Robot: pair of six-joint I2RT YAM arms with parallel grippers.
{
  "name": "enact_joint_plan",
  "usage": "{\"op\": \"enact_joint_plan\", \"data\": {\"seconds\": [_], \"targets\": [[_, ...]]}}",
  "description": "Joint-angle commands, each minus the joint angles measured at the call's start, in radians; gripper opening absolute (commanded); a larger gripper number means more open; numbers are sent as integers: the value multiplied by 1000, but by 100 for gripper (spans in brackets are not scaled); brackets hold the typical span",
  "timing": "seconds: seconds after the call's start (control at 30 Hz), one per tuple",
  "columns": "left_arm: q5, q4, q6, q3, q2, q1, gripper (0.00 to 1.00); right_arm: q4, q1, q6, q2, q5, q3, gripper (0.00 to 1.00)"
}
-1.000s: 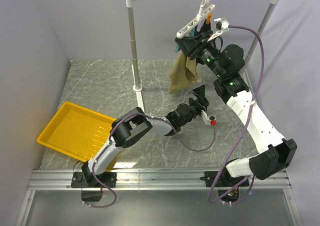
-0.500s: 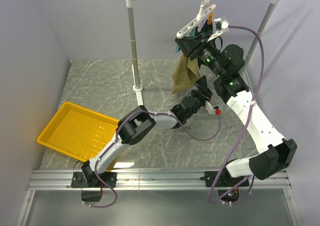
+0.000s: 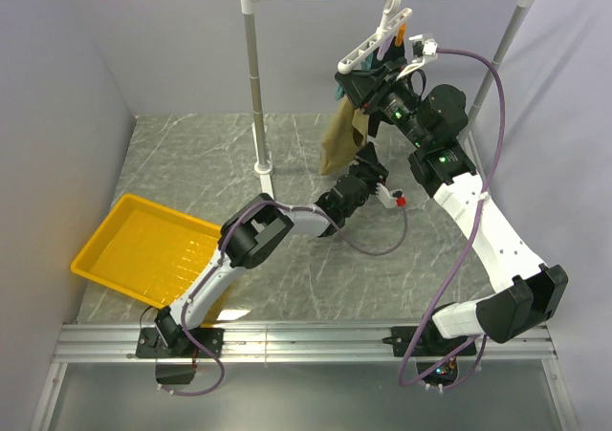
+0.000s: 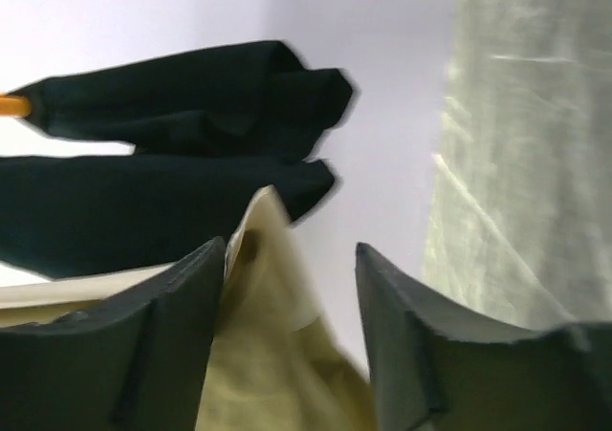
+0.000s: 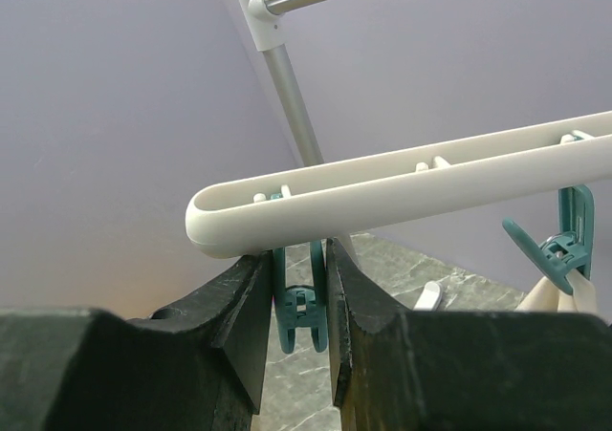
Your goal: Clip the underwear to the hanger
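Moving closer, the open left claw now straddles the underwear; right claw pinches a teal clip.

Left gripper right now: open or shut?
Open: left wrist view shows the left gripper's fingers apart, the underwear in the gap.

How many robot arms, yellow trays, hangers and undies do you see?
Robot arms: 2
Yellow tray: 1
White hanger: 1
Tan underwear: 1
Total: 5
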Motion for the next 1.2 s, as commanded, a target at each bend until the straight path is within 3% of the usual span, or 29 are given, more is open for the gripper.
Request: {"op": "enact_joint_plan", "data": {"seconds": [0.0, 0.27, 0.43, 0.5, 0.53, 0.63, 0.67, 0.77, 1.0, 1.17], "targets": [[39, 31, -43, -33, -95, -8, 54, 25, 7, -20, -34, 23, 25, 0], [192, 63, -160, -306, -309, -26, 32, 28, 7, -23, -31, 26, 23, 0], [234, -6, -269, -379, -440, -28, 11, 28, 7, -26, -31, 26, 28, 0], [251, -43, -280, -402, -478, -25, 7, 28, 5, -24, -27, 24, 29, 0], [251, -50, -296, -411, -489, -20, 8, 26, 7, -26, -29, 24, 31, 0], [317, -89, -355, -458, -546, -4, 30, 25, 7, -29, -27, 24, 35, 0], [346, -130, -366, -481, -563, 1, 46, 25, 7, -29, -27, 24, 35, 0], [410, -185, -384, -492, -593, 4, 62, 25, 5, -27, -27, 24, 34, 0], [446, -429, -399, -333, -522, 4, 74, 20, 5, -27, -23, 23, 40, 0], [317, -460, -352, -192, -399, 13, 75, 17, 5, -27, -21, 21, 43, 0]]}}
